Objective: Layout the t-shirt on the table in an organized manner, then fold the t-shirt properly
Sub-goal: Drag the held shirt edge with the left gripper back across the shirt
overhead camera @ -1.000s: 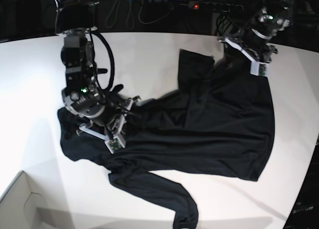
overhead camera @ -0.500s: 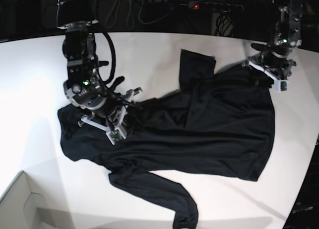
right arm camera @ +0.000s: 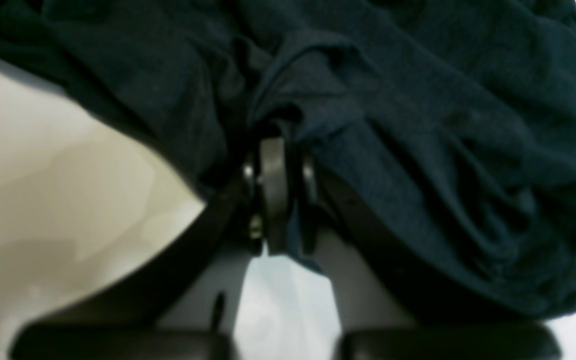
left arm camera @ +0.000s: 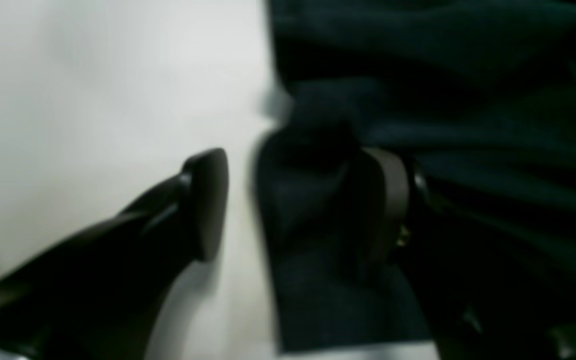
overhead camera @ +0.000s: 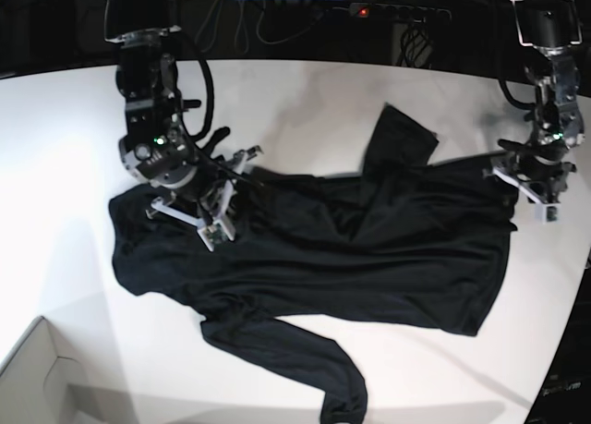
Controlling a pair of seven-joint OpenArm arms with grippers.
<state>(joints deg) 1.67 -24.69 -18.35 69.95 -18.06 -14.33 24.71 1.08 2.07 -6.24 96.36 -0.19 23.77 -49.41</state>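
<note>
On the right arm we see the fingers (right arm camera: 280,195) pressed nearly together, with a fold of the black t-shirt (right arm camera: 418,150) pinched between them; the cloth bunches up just above the tips and drapes away to one side. From the base view this right gripper (overhead camera: 214,223) sits at the shirt's shoulder end, held well above the worktop with the lifted fold.

On the left arm the fingers (left arm camera: 208,205) stand wide apart. One tip is over the bare white worktop (left arm camera: 93,100); the other lies against the dark cloth, and a hem corner of the shirt sits in the gap between them. We cannot tell whether that corner is touched by both tips; nothing is clamped. In the base view the left gripper (overhead camera: 534,186) is at the shirt's hem corner, at the far end from the right gripper.

The t-shirt (overhead camera: 369,248) lies spread across the worktop (overhead camera: 277,101), body between the two grippers, one long sleeve trailing toward the near edge, another flap folded up on the far side.
</note>
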